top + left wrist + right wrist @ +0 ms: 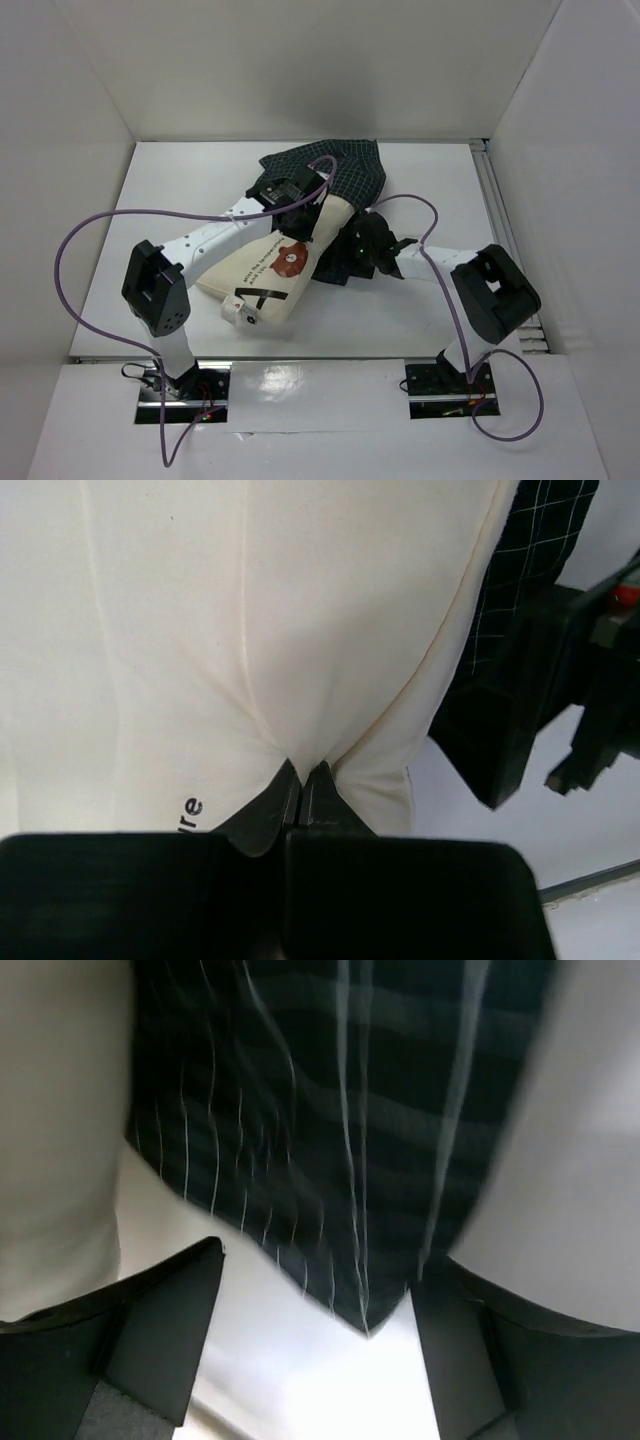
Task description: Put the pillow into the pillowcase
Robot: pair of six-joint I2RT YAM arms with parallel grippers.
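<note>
two pincers, two different states. the left pincer (303,777) is shut tight on a pinched fold of the pillow (250,630), and the cream cover puckers into its tips. the right pincer (315,1275) stands with its jaws well apart; a corner of the pillowcase (330,1140) hangs between them, gripped by neither.

from above, the pillow lies slantwise across the middle of the desk (170,190), label side up, its far end meeting the dark checked cloth. how much of it is inside i cannot tell.

the step in hand looks like feeding the pillow in. to do it well, the right side should bite firmly on one layer of the case's hem only, lift so the mouth gapes, and hold it steady while the left pushes the pillow lengthwise. a thin pinch of cover may slip, so push slowly and keep the case from bunching ahead.
</note>
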